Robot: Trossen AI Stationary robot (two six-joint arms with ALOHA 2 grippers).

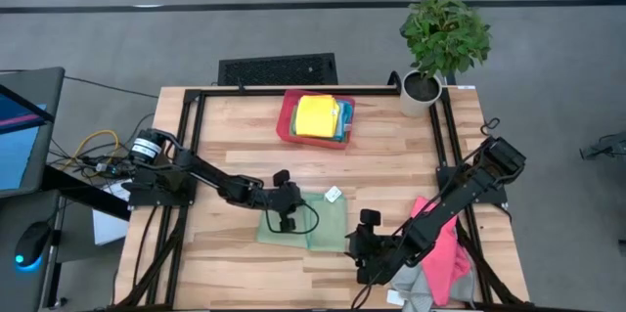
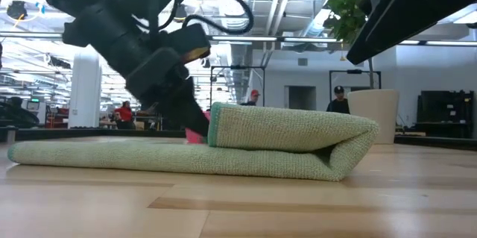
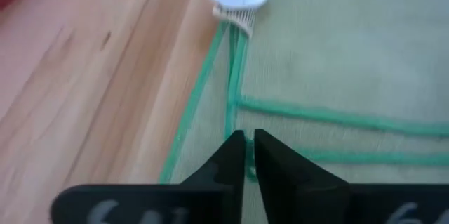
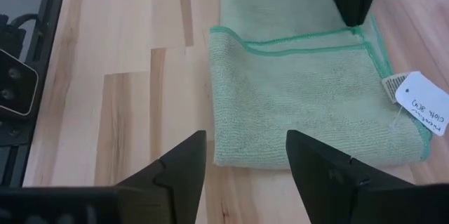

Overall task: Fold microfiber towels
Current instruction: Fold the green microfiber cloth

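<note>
High view is showing the green microfiber towel [image 1: 318, 220] lying near the middle of the wooden table [image 1: 391, 170], already doubled over twice, with the left gripper [image 1: 287, 216] sitting down on its left part and the right gripper [image 1: 363, 245] waiting just beside the towel's near right corner. In the left wrist view the two dark fingers [image 3: 223, 162] are coming together almost tip to tip over the stitched green hem [image 3: 337, 117] — whether they are pinching the edge or only pressing beside it, I cannot tell. The right gripper's fingers [image 4: 175, 171] are standing well apart in its own view, holding nothing. The low view is showing the upper layer resting as a plump roll on the lower one, the fold loose and rounded. The main risk, as I am judging it, is that the left fingers are catching only one layer, or none — lifting would then peel the fold apart or slip off. Pulling too flat could also drag the whole towel across the smooth wood. The white tag [image 1: 333, 194] could be getting tucked in. The red tray [image 1: 286, 124] with folded towels [image 1: 315, 116] and the pink towel [image 1: 445, 253] over the right edge are lying well clear.
</note>
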